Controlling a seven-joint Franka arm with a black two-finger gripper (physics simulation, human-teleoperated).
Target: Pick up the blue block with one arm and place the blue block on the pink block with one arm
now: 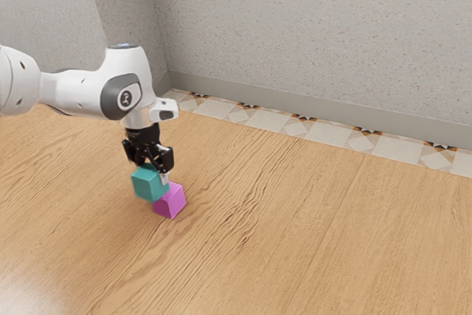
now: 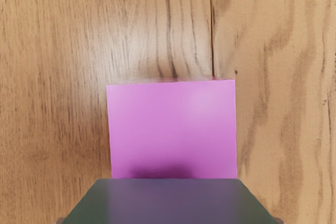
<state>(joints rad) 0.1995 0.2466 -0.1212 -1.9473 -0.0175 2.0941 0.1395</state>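
Note:
A teal-blue block (image 1: 149,183) hangs just above the wooden table, with my black gripper (image 1: 153,172) shut on it from above. A pink block (image 1: 169,201) rests on the table, right beside and slightly below the held block, toward the exterior view's right. In the wrist view the pink block (image 2: 172,128) lies flat on the wood, and the held blue block (image 2: 168,202) appears as a dark blurred shape under my hand, overlapping the pink block's near edge.
The wooden table (image 1: 295,226) stretches wide toward the exterior view's right and front. A tiled strip (image 1: 332,132) and a grey wall (image 1: 310,27) run along the back.

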